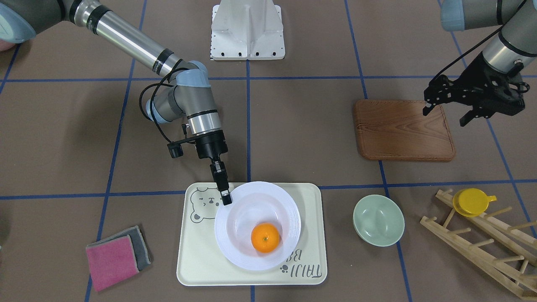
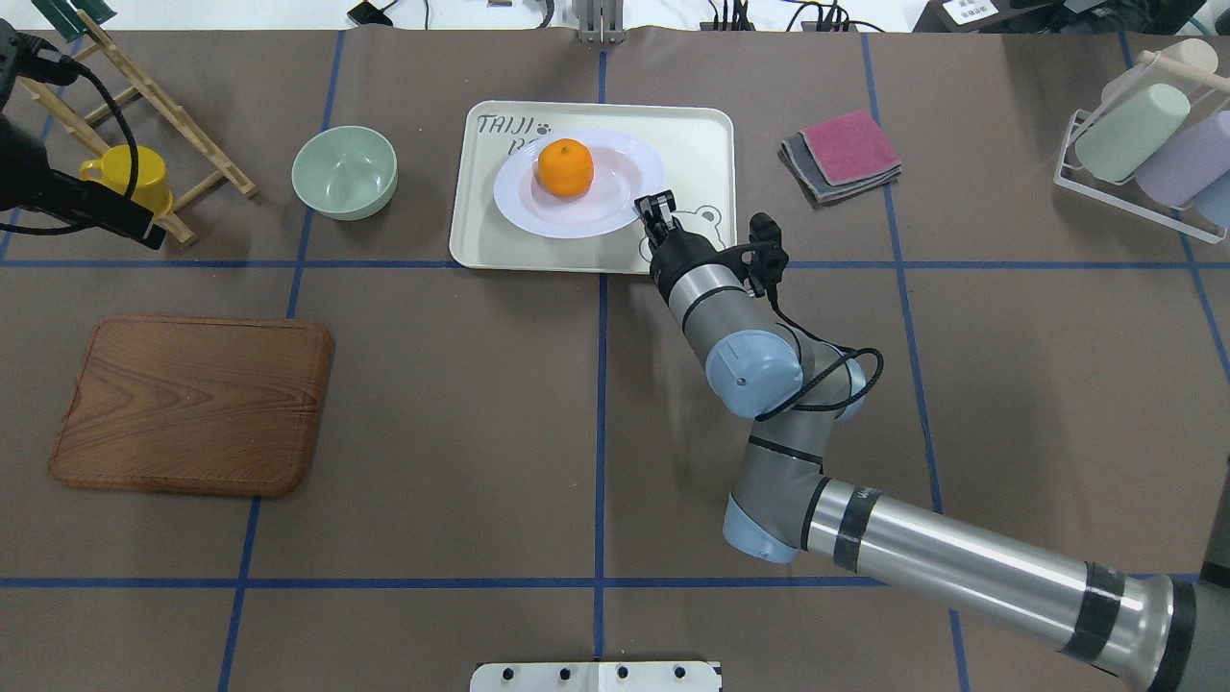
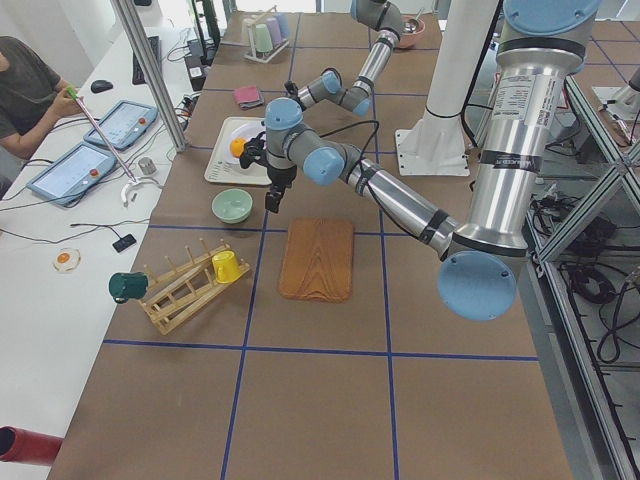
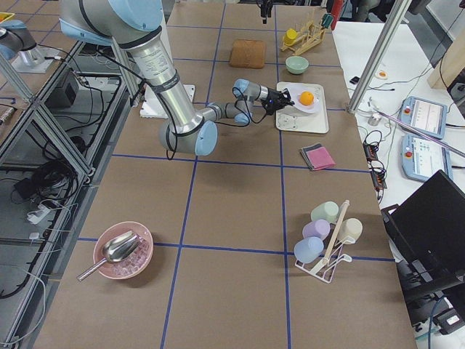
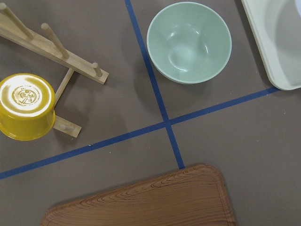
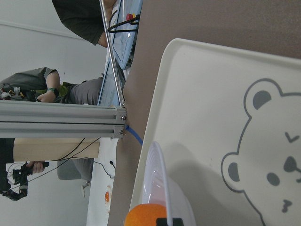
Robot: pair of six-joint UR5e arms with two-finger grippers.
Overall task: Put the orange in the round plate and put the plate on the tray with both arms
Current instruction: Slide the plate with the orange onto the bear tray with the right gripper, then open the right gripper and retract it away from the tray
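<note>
The orange (image 1: 265, 237) sits in the round plate (image 1: 235, 251), which is held tilted over the tray (image 1: 197, 260). The right arm (image 1: 197, 105) has its jaws narrowed on the plate's rim, apparently steadying it. The left arm (image 1: 507, 46) hangs near the wooden board (image 1: 398, 134), jaws wide and holding nothing.

The orange (image 1: 265, 237) is bright orange, the round plate (image 1: 290, 209) glossy white, the tray (image 1: 197, 268) cream with a grey bear face and lettering. Blue lines cross the brown table (image 1: 302, 126). The bowl (image 1: 378, 220) is pale green, the cup (image 1: 472, 202) yellow, the wooden board (image 1: 402, 130) grained brown.
</note>
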